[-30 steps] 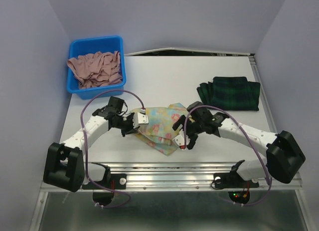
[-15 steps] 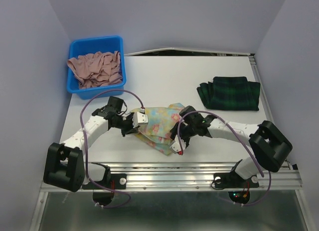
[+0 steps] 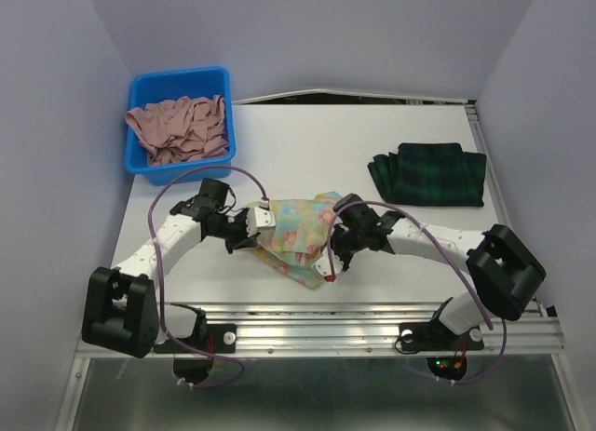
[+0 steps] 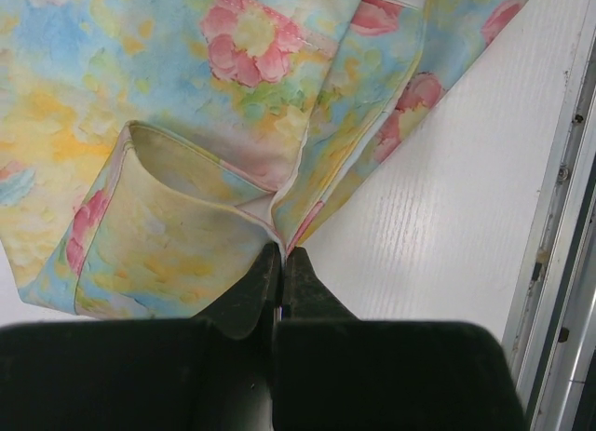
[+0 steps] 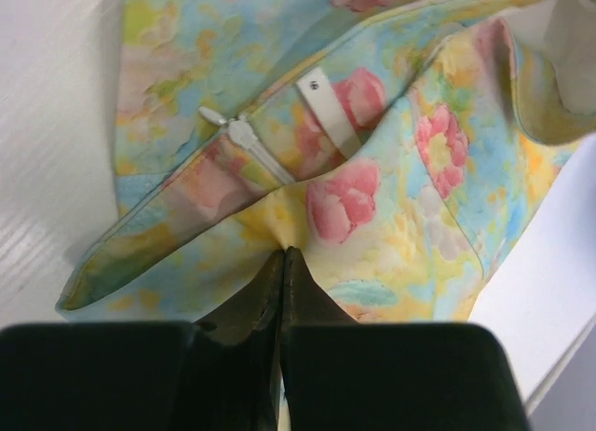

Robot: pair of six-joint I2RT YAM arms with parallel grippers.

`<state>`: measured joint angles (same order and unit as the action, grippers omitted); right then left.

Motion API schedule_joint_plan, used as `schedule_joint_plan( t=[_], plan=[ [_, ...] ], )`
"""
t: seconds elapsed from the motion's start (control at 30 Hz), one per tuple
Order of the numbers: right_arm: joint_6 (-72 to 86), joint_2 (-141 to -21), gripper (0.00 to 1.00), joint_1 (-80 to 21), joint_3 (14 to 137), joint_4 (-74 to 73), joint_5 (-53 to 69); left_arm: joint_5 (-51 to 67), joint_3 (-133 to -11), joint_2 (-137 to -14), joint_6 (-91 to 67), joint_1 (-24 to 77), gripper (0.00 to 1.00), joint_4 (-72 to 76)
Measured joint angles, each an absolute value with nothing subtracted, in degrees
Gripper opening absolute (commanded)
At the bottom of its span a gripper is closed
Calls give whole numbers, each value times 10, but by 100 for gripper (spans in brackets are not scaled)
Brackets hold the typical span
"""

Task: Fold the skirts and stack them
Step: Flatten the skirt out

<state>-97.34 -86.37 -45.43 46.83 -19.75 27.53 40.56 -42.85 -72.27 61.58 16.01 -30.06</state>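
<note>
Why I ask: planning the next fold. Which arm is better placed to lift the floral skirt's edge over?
Right, probably: the right fingers are shut on the floral skirt at its near corner, which can swing over; the left fingers, also shut, anchor its left side.

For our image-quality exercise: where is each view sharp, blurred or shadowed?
Top external: even light, sharp, no glare. Left wrist: pale yellow floral cloth skirt crisp, left end effector a featureless black mass. Right wrist: white zipper sharp, cloth at top right blurred.

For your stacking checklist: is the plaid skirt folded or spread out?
Folded: the plaid skirt lies as a compact, layered rectangle with straight edges.
</note>
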Motion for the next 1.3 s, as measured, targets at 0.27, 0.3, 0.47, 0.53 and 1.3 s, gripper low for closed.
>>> schedule_joint_plan(
  t=[0.27, 0.3, 0.47, 0.53, 1.3],
  plan=[
    [-734, -856, 1, -413, 609, -209, 300, 423, -482, -720, 613, 105, 0, -321],
    [-700, -851, 1, -394, 631, -205, 307, 428, -489, -719, 615, 90, 0, -325],
    [-533, -832, 1, -283, 700, -193, 337, 456, -529, -710, 623, 39, 0, -349],
    [-464, -830, 1, -235, 719, -187, 350, 473, -547, -703, 624, 25, 0, -362],
    [114, -742, 1, -27, 726, -59, 418, 589, -651, -611, 279, -63, 0, -196]
  ],
)
